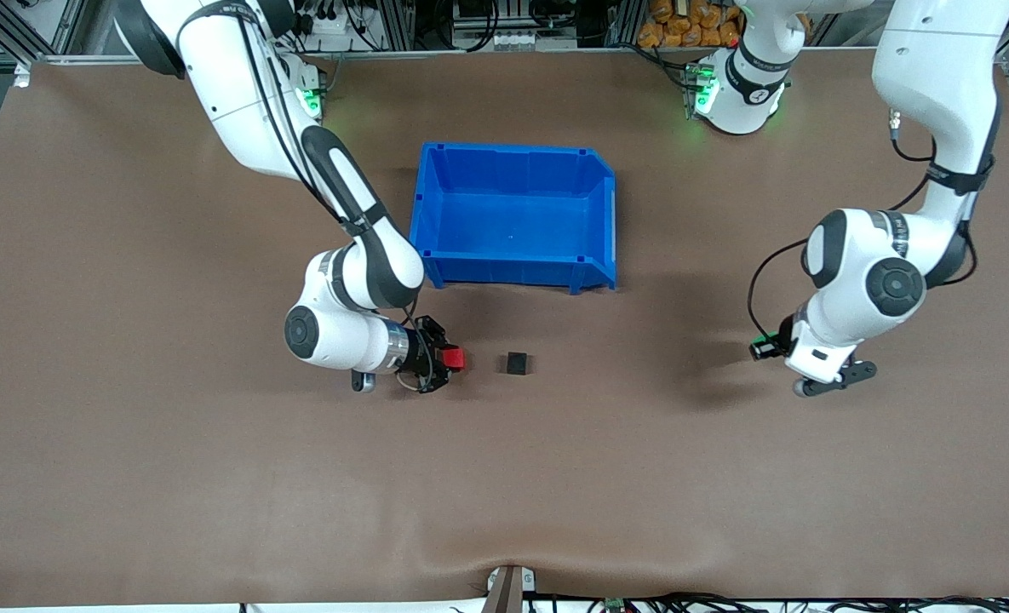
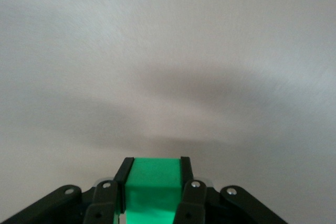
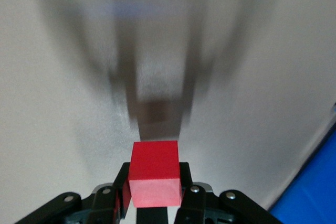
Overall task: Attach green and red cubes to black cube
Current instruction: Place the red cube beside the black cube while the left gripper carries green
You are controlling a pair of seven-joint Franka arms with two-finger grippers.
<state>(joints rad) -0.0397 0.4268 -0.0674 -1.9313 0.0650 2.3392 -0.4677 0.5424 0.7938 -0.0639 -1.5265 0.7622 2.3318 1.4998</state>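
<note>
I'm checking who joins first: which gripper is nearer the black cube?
Right. The right gripper, shut on the red cube, is close beside the black cube; the left gripper, holding the green cube, is much farther off.

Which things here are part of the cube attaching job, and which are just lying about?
Part of the job:
red cube, held in the right claw
green cube, held in the left claw
black cube, on the table

Lying about:
blue bin
</note>
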